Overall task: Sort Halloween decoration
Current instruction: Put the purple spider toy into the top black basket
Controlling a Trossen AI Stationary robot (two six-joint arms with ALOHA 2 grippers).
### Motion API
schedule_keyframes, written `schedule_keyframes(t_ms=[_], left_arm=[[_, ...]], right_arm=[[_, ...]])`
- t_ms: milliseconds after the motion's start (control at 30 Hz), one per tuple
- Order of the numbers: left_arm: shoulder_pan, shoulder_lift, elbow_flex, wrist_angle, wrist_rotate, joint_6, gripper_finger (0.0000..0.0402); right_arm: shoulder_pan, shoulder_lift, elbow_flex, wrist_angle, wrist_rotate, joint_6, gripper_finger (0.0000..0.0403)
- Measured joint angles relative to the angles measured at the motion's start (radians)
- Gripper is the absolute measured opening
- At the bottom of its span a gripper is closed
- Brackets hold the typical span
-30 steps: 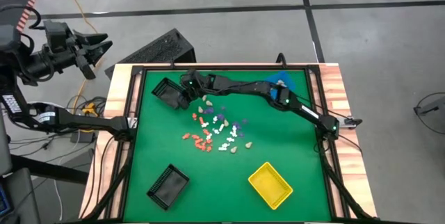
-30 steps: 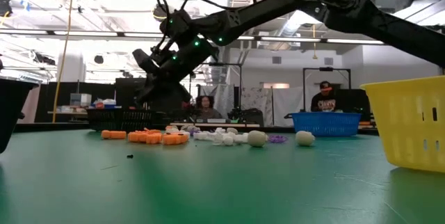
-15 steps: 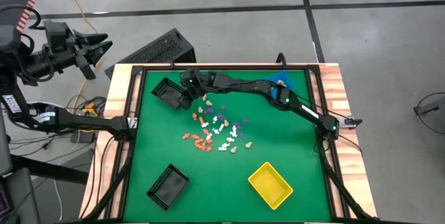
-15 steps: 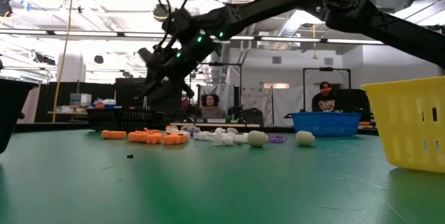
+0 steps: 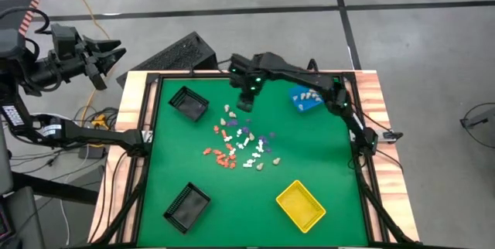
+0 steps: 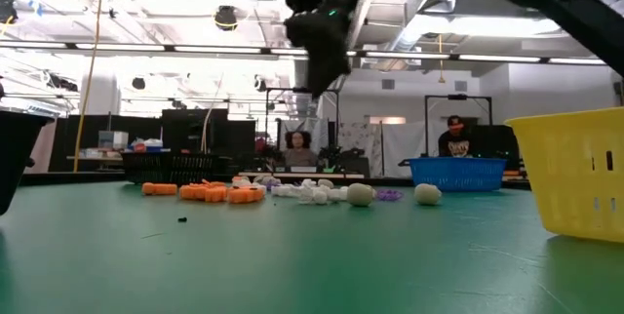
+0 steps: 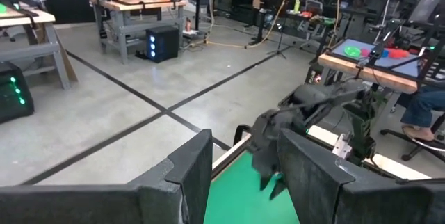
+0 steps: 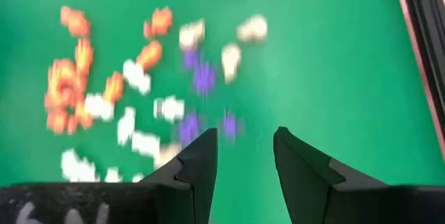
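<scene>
Right gripper [image 5: 245, 104] raised over the far middle of the green table [image 5: 325, 164], jaws parted, nothing between them. Halloween decoration [image 5: 241, 145] scattered mid-table, just nearer than that gripper. Left gripper [image 5: 108, 53] parked off the table's far-left corner, fingers spread and empty

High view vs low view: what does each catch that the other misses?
Only the high view shows the left gripper parked off the table beyond its left edge and beige pieces inside the blue bin. Only the low view shows people seated in the room behind. Both show the raised right gripper, the scattered Halloween decoration and the yellow bin.
</scene>
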Motion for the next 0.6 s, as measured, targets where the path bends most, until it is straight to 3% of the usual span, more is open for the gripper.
schedule_keyframes(t_ms=[100,233,300,433,600], left_arm=[[0.000,0.000,0.000,-0.016,0.001,-0.018,0.0153],[0.000,0.000,0.000,-0.046,0.028,-0.042,0.0153],[0.000,0.000,0.000,-0.056,0.035,-0.045,0.0153],[0.000,0.000,0.000,-0.050,0.035,-0.048,0.0153],[0.000,0.000,0.000,-0.049,0.027,-0.048,0.0153]], right_arm=[[-0.004,-0.079,-0.088,-0.026,0.000,-0.019,0.0166],[-0.002,-0.254,-0.364,0.069,0.000,0.007,0.0166],[0.006,-0.366,-0.565,0.207,0.000,0.048,0.0166],[0.045,-0.491,-0.925,0.662,0.001,0.165,0.0166],[0.102,-0.459,-1.118,1.070,0.076,0.222,0.0165]])
